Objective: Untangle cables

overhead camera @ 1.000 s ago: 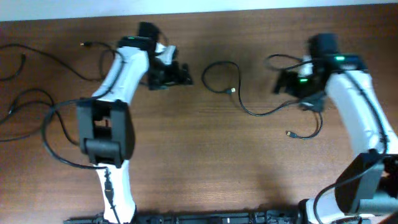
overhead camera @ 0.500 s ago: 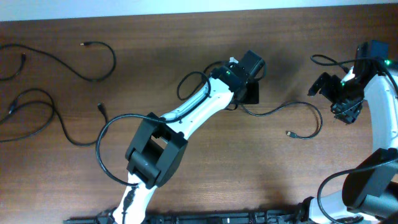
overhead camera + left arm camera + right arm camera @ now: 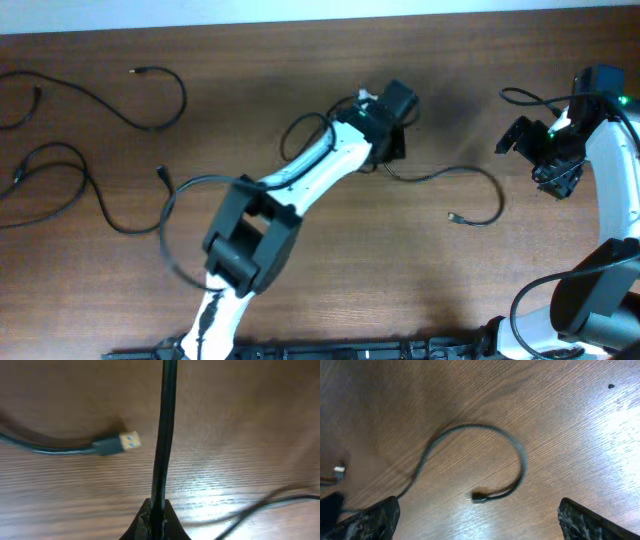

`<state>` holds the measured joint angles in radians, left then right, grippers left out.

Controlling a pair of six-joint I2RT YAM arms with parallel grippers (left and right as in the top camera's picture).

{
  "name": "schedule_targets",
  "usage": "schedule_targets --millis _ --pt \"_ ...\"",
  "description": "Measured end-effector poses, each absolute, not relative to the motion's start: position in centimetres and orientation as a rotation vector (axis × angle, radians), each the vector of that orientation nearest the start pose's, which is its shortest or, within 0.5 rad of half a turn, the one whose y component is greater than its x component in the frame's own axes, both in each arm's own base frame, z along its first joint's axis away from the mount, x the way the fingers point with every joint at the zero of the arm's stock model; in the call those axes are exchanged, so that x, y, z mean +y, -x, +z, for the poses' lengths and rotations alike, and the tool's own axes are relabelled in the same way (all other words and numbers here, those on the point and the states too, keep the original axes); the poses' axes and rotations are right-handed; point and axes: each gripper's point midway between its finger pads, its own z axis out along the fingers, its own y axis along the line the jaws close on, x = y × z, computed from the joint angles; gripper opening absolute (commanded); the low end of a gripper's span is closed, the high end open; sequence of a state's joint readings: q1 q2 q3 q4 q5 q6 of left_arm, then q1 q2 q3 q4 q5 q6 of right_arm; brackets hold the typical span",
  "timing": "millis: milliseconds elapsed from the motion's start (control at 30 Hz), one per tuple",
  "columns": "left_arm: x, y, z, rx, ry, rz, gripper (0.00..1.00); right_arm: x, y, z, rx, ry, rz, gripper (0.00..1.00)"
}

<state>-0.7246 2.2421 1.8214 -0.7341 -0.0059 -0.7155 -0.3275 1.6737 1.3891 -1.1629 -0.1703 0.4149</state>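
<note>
Nearest the bases, the small plug end (image 3: 452, 216) of the middle cable (image 3: 470, 169) lies loose on the table (image 3: 330, 280). The cord hooks round and runs left to the left gripper (image 3: 386, 155).

Right wrist view shows the same hook lying flat on the wood. The right gripper (image 3: 479, 506) has its fingers spread wide either side of the frame, released, gripping nothing. From overhead it sits well right of the hook, apart from it.

Left wrist view shows the left gripper's tips clenched on the pinched cable (image 3: 165, 435), a thin black strand running straight up the frame from the tips. A USB plug (image 3: 128, 440) lies flat just left of that strand, its cord going off left. A blurred strand (image 3: 270, 504) shows lower right. Can't tell whether these are one cord.

On the left side of the table is the looped cable (image 3: 88, 180), well apart from both arms. Farther back is the far cable (image 3: 183, 100), its plug end near the back edge.
</note>
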Motion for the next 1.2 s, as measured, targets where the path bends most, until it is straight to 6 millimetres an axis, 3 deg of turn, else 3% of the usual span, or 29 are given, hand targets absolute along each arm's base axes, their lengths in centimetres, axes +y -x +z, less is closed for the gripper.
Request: schedule_targets --millis 67,100,167,200,267,333,400,433,500,533,600,633,800,1033,1100,1200 --pt "-32.6 -41.3 14.1 2.629 0.058 -0.401 0.00 -7.8 -32.1 12.3 2.816 -1.079 0.265 0.98" --pt "-31.3 -41.5 17.7 2.556 0.086 -0.405 0.00 -7.8 -32.1 12.3 2.815 -1.078 0.265 0.98" --pt "-27.1 -41.1 25.5 2.405 0.171 -0.397 0.00 -7.8 -32.1 12.3 2.815 -1.078 0.265 0.98" --pt "-25.7 -41.0 27.0 2.376 0.198 -0.389 0.00 -7.8 -32.1 12.3 2.815 -1.079 0.265 0.98" --pt "-18.9 -41.0 30.9 2.293 0.344 -0.302 0.00 -7.8 -32.1 12.3 2.816 -1.078 0.265 0.98" --pt "-14.0 -40.4 32.3 2.270 0.446 -0.233 0.00 -7.8 -32.1 12.3 2.815 -1.078 0.265 0.98" --pt "-7.2 -37.9 33.7 2.244 0.651 -0.131 0.00 -7.8 -32.1 12.4 2.813 -1.077 0.265 0.98" --pt "-2.6 -34.8 33.5 2.209 0.901 -0.030 0.00 -7.8 -32.1 12.4 2.815 -1.078 0.265 0.98" --pt "1.9 -32.1 33.7 2.117 1.143 0.068 0.00 -7.8 -32.1 12.4 2.814 -1.078 0.265 0.98" --pt "5.6 -30.8 33.6 2.034 1.296 0.153 0.00 -7.8 -32.1 12.4 2.814 -1.079 0.265 0.98" --pt "7.4 -29.6 33.1 2.017 1.385 0.204 0.00 -7.8 -32.1 12.4 2.814 -1.078 0.265 0.98" --pt "10.2 -28.2 32.8 1.966 1.505 0.259 0.00 -7.8 -32.1 12.4 2.815 -1.077 0.265 0.98" --pt "15.9 -24.5 32.0 1.830 1.775 0.324 0.00 -7.8 -32.1 12.4 2.814 -1.078 0.265 0.98" --pt "20.6 -21.6 31.5 1.885 1.802 0.376 0.00 -7.8 -32.1 12.4 2.814 -1.078 0.265 0.98" --pt "22.4 -21.1 30.1 1.909 1.864 0.396 0.00 -7.8 -32.1 12.4 2.814 -1.078 0.265 0.98" --pt "26.1 -20.5 25.8 1.951 2.034 0.448 0.00 -7.8 -32.1 12.4 2.814 -1.078 0.265 0.98"
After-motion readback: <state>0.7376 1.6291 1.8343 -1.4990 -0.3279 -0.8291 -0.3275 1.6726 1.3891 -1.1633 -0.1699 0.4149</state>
